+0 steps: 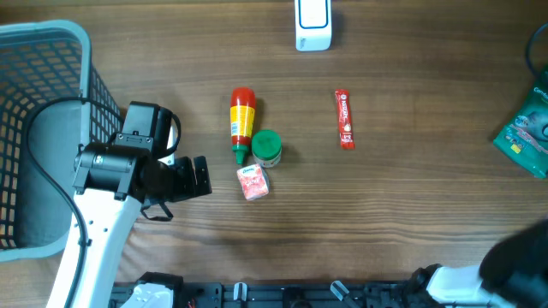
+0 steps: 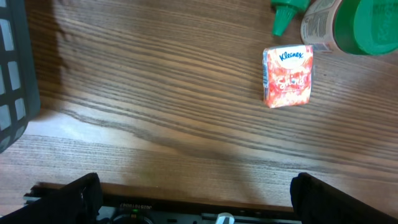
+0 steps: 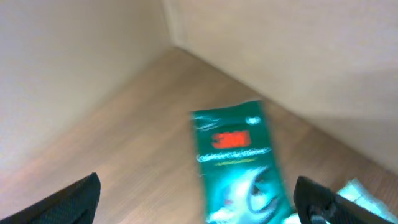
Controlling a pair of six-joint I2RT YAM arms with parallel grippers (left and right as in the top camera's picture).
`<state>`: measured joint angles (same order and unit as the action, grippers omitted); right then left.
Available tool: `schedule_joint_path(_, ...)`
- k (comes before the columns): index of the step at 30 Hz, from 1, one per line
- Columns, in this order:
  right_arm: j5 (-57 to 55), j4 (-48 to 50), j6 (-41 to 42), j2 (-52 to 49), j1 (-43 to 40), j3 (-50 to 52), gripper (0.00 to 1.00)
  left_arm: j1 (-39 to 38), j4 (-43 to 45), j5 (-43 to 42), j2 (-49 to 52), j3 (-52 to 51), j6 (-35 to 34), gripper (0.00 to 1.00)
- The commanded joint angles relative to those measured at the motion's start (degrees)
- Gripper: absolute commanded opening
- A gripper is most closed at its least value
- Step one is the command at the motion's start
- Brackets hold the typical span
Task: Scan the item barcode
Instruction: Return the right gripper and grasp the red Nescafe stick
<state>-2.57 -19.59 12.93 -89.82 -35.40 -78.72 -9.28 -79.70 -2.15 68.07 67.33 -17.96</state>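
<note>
- Overhead first. The wood-grain table [image 1: 411, 214] has one white, boxy scanner [image 1: 312, 24] at the far edge.
- In the middle there's a cluster of three. One red sauce bottle [image 1: 242, 120] with a yellow label and green nozzle lies flat. One round jar [image 1: 266, 147] with a green lid sits just beside the nozzle. One small squarish tissue pack [image 1: 252, 182] is right below the jar.
- One slim red stick sachet [image 1: 344, 120] lies alone, right of the cluster.
- One green packet [image 1: 524, 133], the item to scan as I read it, looks glossy and flat. It's at the right edge, well apart from the scanner.
- One basket [image 1: 51, 38] of pale blue plastic lattice is at the left. The arm and cable cover part of it, so I can't tell what's inside.
- The left gripper [image 1: 199, 177] is near the tissue pack. The right arm [image 1: 514, 257] is a dark blur at the bottom right.
- Left wrist view: both black fingers are spread wide at the frame's lower corners, with a black rail and some wood between them. The tissue pack has a soft red wrapper with Kleenex print. The nozzle tip and jar show along the top edge, and the basket wall is at the left.
- Right wrist view is blurry. The right gripper [image 3: 196, 180] has its fingers spread wide too. The green packet, with a red logo, lies flat on the wood, touching neither finger, so it isn't held.
</note>
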Motion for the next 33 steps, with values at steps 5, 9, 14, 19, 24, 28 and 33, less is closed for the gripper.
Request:
schedule_joint_path(5,19.8,-15.4,9.0,4.7,13.0,1.3,0.98,-0.3,0.0,0.7,-0.3,-0.2,-0.7,1.0)
schedule_joint_path(9,13.1,-15.6,0.8,3.4,32.4,4.5,1.0,-0.3,0.0,0.7,-0.3,-0.2,-0.7,1.0)
schedule_joint_path(14,1.7,-10.9,-3.8,-6.4,48.3,7.2,1.0,-0.3,0.0,0.7,-0.3,-0.2,-0.7,1.0)
schedule_joint_path(19,-1.4,-7.0,-3.8,-18.5,53.4,7.2,0.63,-0.3,0.0,0.7,-0.3,-0.2,-0.7,1.0)
schedule_joint_path(24,-2.4,-5.4,-3.7,-20.5,54.0,7.2,0.51,-0.3,0.0,0.7,-0.3,-0.2,-0.7,1.0)
schedule_joint_path(28,-2.6,-4.7,-3.7,-22.0,54.0,7.2,0.49,-0.3,0.0,0.7,-0.3,-0.2,-0.7,1.0)
schedule_joint_path(33,-4.9,-4.6,-2.2,-26.1,54.0,7.2,0.44,-0.3,0.0,0.7,-0.3,-0.2,-0.7,1.0)
